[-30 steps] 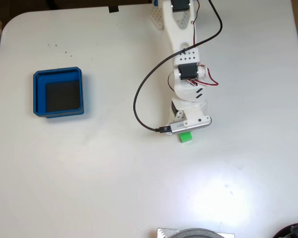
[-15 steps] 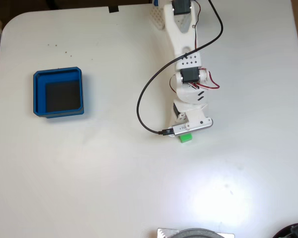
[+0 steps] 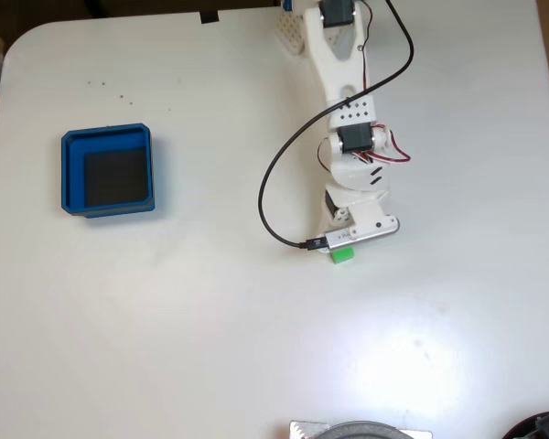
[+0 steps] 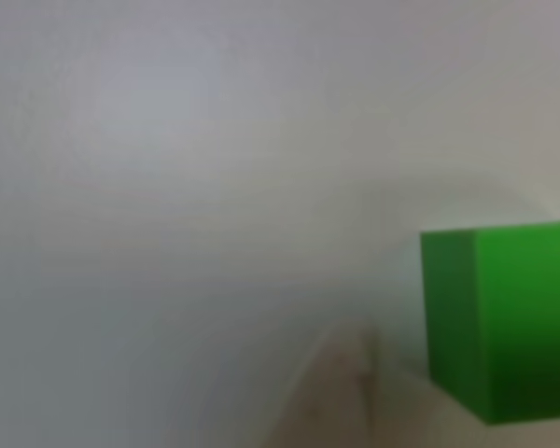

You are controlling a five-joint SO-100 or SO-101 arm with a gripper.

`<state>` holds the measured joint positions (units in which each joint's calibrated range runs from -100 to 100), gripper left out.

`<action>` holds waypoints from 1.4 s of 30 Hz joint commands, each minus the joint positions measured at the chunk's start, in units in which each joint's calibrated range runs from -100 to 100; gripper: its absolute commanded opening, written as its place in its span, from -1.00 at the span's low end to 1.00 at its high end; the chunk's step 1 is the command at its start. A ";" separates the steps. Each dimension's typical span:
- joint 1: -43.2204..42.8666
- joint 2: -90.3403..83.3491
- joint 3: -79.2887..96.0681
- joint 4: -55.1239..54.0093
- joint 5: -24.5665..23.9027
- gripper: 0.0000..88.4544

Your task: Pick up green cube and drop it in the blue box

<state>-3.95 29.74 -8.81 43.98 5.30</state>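
In the fixed view the small green cube (image 3: 343, 256) rests on the white table, right of centre. The white arm reaches down from the top edge, and its gripper (image 3: 346, 245) hangs right over the cube, whose upper edge is covered by the wrist's camera bar. Its fingers are hidden under the wrist. The blue box (image 3: 107, 170) with its dark floor stands far to the left. The other view is blurred and very close: the green cube (image 4: 504, 317) fills the lower right, and a pale fingertip (image 4: 341, 392) rises at the bottom centre just left of it.
A black cable (image 3: 274, 174) loops from the arm out to the left of the wrist. A grey round object (image 3: 361, 430) sits at the table's bottom edge, and a dark object (image 3: 544, 425) sits at the bottom right corner.
The wrist has drifted slightly right over the cube. The cube and the blue box have not moved.
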 commanded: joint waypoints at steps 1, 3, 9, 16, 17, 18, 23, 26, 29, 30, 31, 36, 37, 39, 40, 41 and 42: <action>0.13 -0.06 -4.29 -3.83 -0.20 -0.27; 0.13 0.61 -4.29 -4.89 -0.20 -0.27; 0.28 1.28 -4.29 -5.13 0.20 -0.27; 0.28 1.28 -4.29 -5.21 0.20 -0.27; 0.28 1.28 -4.29 -5.21 0.10 -0.27; 0.28 1.28 -4.29 -5.21 0.00 -0.27; 0.28 1.36 -4.29 -5.21 -0.15 -0.27; 0.28 1.36 -4.29 -5.21 -0.15 -0.27; 0.28 1.36 -4.29 -5.21 -0.15 -0.27; 0.28 1.36 -4.29 -5.21 -0.15 -0.27; 0.28 1.36 -4.29 -5.21 -0.15 -0.27; 0.28 1.36 -4.29 -5.21 0.10 -0.27; 0.36 1.36 -4.29 -5.21 0.15 -0.28; 0.36 1.28 -4.29 -5.21 0.20 -0.28; 0.36 1.28 -4.29 -5.21 0.20 -0.28; 0.36 1.28 -4.20 -5.21 0.20 -0.28; 0.36 1.28 -4.11 -5.21 0.20 -0.28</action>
<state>-3.95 31.91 -8.81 40.26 5.30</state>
